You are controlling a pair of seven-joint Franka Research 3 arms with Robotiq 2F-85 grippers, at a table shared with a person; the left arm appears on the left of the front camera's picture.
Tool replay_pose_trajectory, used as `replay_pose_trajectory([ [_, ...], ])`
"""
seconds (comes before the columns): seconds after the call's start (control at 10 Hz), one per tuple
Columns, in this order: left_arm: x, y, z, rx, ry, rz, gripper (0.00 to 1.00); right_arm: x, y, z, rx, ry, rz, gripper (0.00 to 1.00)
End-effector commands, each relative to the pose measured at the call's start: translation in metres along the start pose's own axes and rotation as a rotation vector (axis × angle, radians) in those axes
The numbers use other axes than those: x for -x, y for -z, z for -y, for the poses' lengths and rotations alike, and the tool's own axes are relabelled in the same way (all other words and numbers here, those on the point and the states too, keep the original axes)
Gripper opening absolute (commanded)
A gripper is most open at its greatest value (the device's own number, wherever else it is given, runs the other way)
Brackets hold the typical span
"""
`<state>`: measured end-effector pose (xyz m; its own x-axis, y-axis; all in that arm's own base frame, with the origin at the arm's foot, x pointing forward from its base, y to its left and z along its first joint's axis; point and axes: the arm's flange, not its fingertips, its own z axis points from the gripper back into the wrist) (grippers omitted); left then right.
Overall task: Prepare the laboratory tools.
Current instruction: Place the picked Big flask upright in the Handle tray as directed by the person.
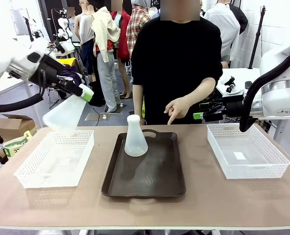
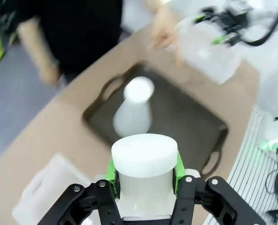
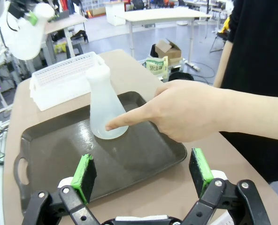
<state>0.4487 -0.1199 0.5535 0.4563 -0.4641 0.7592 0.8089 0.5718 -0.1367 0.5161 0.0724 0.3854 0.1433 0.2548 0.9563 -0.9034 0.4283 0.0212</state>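
One frosted-white conical flask [image 1: 135, 137] stands upright at the back of the dark brown tray [image 1: 150, 181]; it also shows as the flask [image 3: 104, 110] in the right wrist view and, blurred, as the flask [image 2: 133, 110] below the left wrist. My left gripper [image 1: 84, 92] is shut on the neck of the second flask [image 1: 65, 115], held tilted in the air above the left basket; its neck [image 2: 144, 161] sits between the green pads. My right gripper [image 3: 142, 173] is open, near the table's far right. The person's hand [image 1: 177, 109] points down at the tray.
A white mesh basket [image 1: 57, 159] lies left of the tray and another white mesh basket [image 1: 248, 152] lies right of it. The person in black stands at the far edge, close behind the tray. Bare tabletop runs along the front edge.
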Motion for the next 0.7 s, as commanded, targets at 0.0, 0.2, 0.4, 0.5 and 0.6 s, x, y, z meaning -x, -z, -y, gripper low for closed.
replay_pose_trajectory([
  [0.0,0.029,0.013,-0.006,0.349,0.182,0.194,0.0,-0.001,0.001,0.0,0.003,0.001,-0.008,1.0],
  [0.2,0.021,0.023,0.0,0.458,0.21,0.33,0.0,-0.001,0.001,0.0,0.003,0.001,-0.008,1.0],
  [0.4,0.018,0.033,-0.004,0.459,-0.016,0.328,0.0,-0.001,0.001,0.0,0.003,0.001,-0.008,1.0],
  [0.5,0.023,0.033,-0.014,0.419,-0.206,0.25,0.0,-0.001,0.001,0.0,0.003,0.001,-0.008,1.0],
  [0.6,0.023,0.026,0.01,0.452,0.156,0.376,0.0,-0.001,0.001,0.0,0.003,0.001,-0.008,1.0],
])
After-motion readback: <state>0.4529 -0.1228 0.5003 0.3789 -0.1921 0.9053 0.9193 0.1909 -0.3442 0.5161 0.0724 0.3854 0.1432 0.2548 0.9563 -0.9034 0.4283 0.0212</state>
